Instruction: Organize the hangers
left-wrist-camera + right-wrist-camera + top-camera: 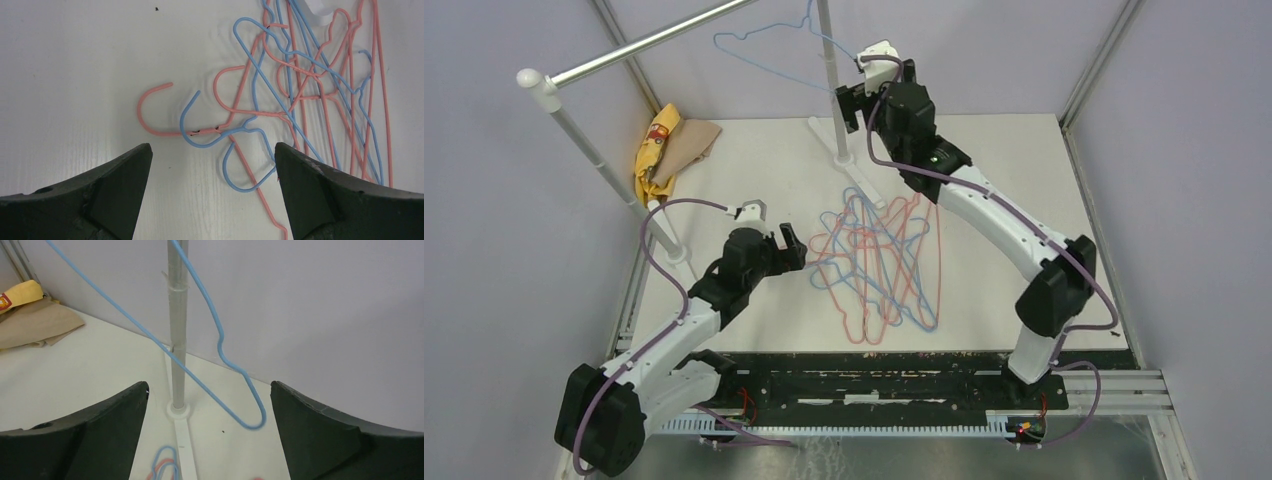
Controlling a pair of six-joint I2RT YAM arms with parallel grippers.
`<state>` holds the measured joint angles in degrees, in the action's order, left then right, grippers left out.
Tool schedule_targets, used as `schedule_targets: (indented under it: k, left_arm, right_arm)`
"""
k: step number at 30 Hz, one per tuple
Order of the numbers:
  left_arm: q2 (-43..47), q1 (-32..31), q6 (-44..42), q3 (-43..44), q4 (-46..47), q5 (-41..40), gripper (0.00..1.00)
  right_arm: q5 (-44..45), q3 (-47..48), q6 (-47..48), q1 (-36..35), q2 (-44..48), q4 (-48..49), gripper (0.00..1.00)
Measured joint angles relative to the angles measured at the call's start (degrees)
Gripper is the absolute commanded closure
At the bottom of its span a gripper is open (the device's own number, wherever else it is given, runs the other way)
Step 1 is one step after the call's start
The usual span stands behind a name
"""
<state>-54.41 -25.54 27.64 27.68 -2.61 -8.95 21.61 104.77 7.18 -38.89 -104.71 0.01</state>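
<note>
A tangled pile of pink-red and light blue hangers (879,265) lies flat in the middle of the table. My left gripper (796,250) is open and empty at the pile's left edge. In the left wrist view the open gripper (211,150) sits just short of a pink hook (150,112) and a blue hook (200,140). One light blue hanger (754,58) hangs from the silver rail (644,45). My right gripper (861,92) is raised beside it, open. In the right wrist view the gripper (209,390) faces that hanger's lower corner (260,407) without touching it.
A white pole (832,80) with a flat foot stands just left of my right gripper and shows in the right wrist view (178,340). The rail's other pole (594,150) leans at the left. A yellow and tan cloth (669,145) lies at the back left.
</note>
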Motion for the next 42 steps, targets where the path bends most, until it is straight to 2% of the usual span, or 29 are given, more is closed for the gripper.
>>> schedule_targets:
  k: [8,11,13,16,18,21,26,28,30,32,42]
  left_arm:
    - [-2.86,0.00,0.00,-0.02,0.00,-1.20,0.01]
    - [-4.66,0.00,0.00,0.00,0.00,-1.46,0.01]
    - [-5.60,0.00,0.00,0.00,0.02,-1.46,0.01]
    - [-6.91,0.00,0.00,0.00,0.20,-1.46,0.01]
    - [-7.61,0.00,0.00,0.00,0.20,-1.46,0.01]
    - [-8.20,0.00,0.00,0.00,0.20,-1.44,0.01]
    - [-8.63,0.00,0.00,0.00,0.42,-1.42,0.01]
    - [-8.76,0.00,0.00,0.00,0.76,-1.40,0.01]
    - [-8.83,0.00,0.00,0.00,1.05,-1.40,0.01]
    - [-8.92,0.00,0.00,0.00,1.07,-1.40,0.01]
    - [-10.69,0.00,0.00,0.00,1.49,-1.40,0.01]
  right_arm:
    - [0.87,-16.28,-1.40,-0.44,19.67,-0.02,0.00]
    - [3.02,-26.01,-3.28,-1.20,28.28,-0.55,0.02]
    - [3.96,-32.33,-5.66,-1.79,32.50,-1.75,0.12]
    - [4.76,-42.10,-10.40,-2.38,36.20,-4.04,0.40]
    - [4.98,-48.28,-13.97,-2.60,36.68,-6.49,0.43]
    - [4.68,-55.12,-19.47,-2.62,35.58,-12.15,0.39]
    - [3.93,-59.28,-27.32,-2.62,34.36,-17.33,0.40]
    - [3.80,-60.57,-29.94,-2.62,34.32,-17.79,0.44]
    - [3.34,-62.07,-32.15,-2.62,34.23,-17.97,0.54]
    - [2.10,-64.19,-34.05,-2.62,34.23,-17.79,0.57]
    - [-9.75,-73.18,-40.50,-2.60,32.81,-13.66,0.54]
